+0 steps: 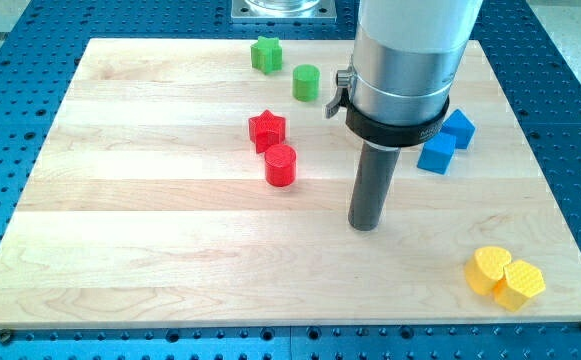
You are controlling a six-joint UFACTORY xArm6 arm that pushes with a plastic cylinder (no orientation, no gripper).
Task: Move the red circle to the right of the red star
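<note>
The red circle, a short red cylinder, stands on the wooden board just below and slightly right of the red star, almost touching it. My tip rests on the board to the right of the red circle and a little lower in the view, with a clear gap between them. The rod rises from the tip into the arm's wide silver body.
A green star and a green cylinder sit near the view's top. Two blue blocks lie right of the arm, partly hidden by it. Two yellow blocks sit at the bottom right corner.
</note>
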